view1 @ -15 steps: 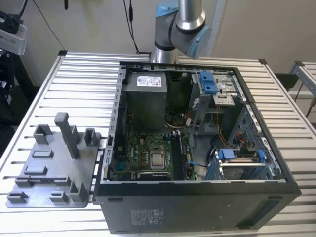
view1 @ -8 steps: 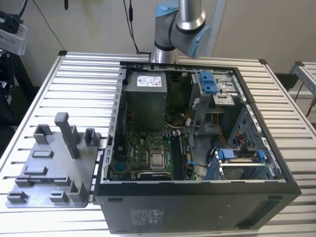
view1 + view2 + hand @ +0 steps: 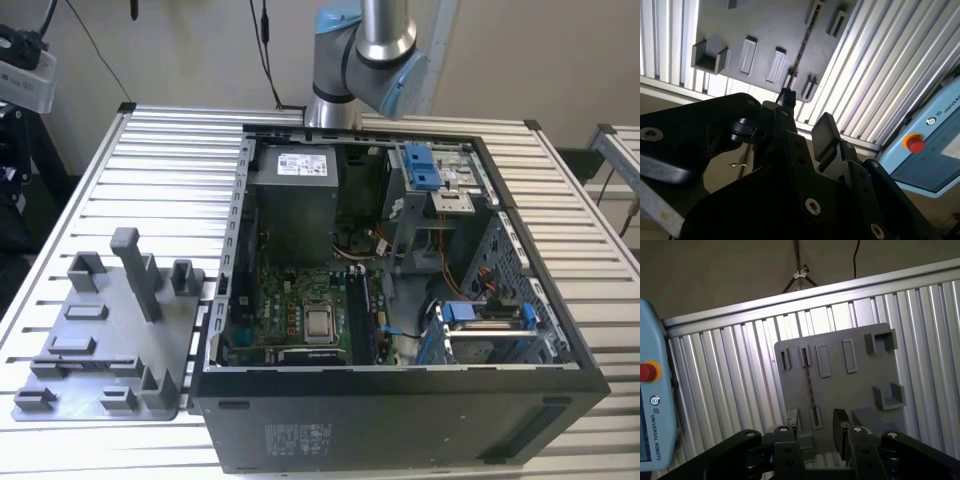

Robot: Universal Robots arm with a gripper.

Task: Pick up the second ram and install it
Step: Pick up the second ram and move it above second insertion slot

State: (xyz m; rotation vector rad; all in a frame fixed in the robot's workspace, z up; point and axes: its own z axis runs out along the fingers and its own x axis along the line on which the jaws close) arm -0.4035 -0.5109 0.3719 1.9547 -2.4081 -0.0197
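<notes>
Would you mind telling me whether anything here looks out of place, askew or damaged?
Nothing stands out. In the first wrist view the second ram stands on edge in the grey tray, in line with its slots. The computer case lies open on the slatted table, and the gripper is open and empty.

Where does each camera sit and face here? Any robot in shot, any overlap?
Exterior view: off the arm, high, looking down at the open computer case, grey tray and slatted table; arm shows beyond the case.
First wrist view: on the wrist, looking down at the tray; open gripper in the foreground.
Second wrist view: on the wrist, tilted at the tray; gripper in the foreground.
Shared: tray and table in all; control pendant in both wrist views.
</notes>
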